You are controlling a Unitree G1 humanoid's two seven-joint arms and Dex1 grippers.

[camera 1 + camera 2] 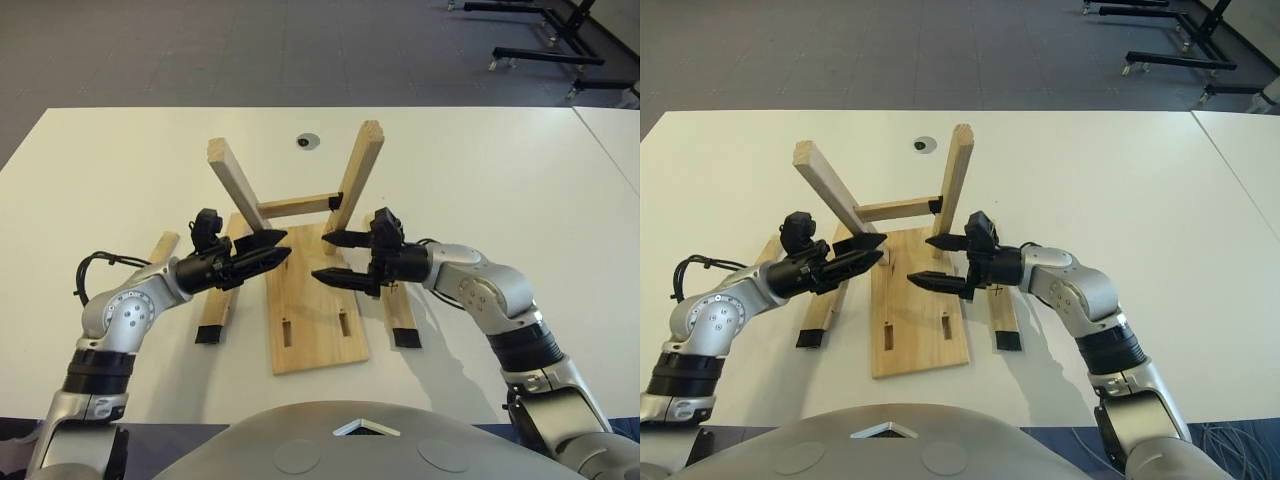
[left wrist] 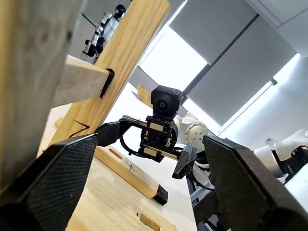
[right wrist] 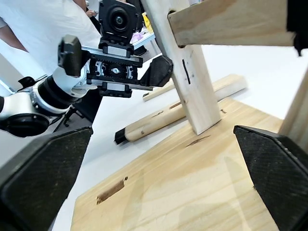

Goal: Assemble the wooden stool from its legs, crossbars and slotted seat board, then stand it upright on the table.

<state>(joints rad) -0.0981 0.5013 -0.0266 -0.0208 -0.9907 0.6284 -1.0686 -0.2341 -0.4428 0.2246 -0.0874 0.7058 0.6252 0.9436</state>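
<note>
Seat board (image 1: 315, 320) lies flat mid table (image 1: 520, 180), w/ a leg pair (image 1: 238, 185) + crossbar (image 1: 298, 206) already standing in its far slots, so we reckon the stool's being built upside down. Left gripper (image 1: 284, 245) and right gripper (image 1: 320, 257) hover over the board's far half, either side of that frame. Both jaws are released, holding nothing, prob there to steady it. The board's near slots are unfilled. One spare leg (image 1: 218, 305) lies just left of the board, another spare leg (image 1: 400, 315) just right. Easy grabs next imo.
</note>
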